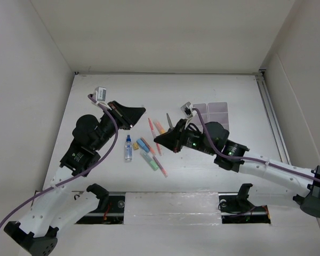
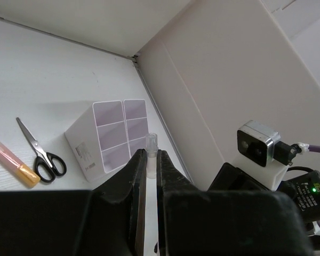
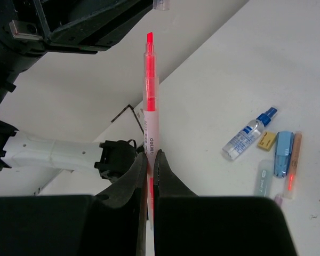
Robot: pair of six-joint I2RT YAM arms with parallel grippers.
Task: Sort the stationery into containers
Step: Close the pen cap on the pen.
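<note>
Above the table, left gripper pinches a clear cap; right gripper clamps a pink pen.

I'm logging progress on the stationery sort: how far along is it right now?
Done: nothing visible; the white boxes show only empty compartments. In hand: the right pincer grips an uncapped pink pen, and the left pincer pinches what looks like a small clear cap. Left: the scissors, blue-capped bottle and markers lie loose.
</note>
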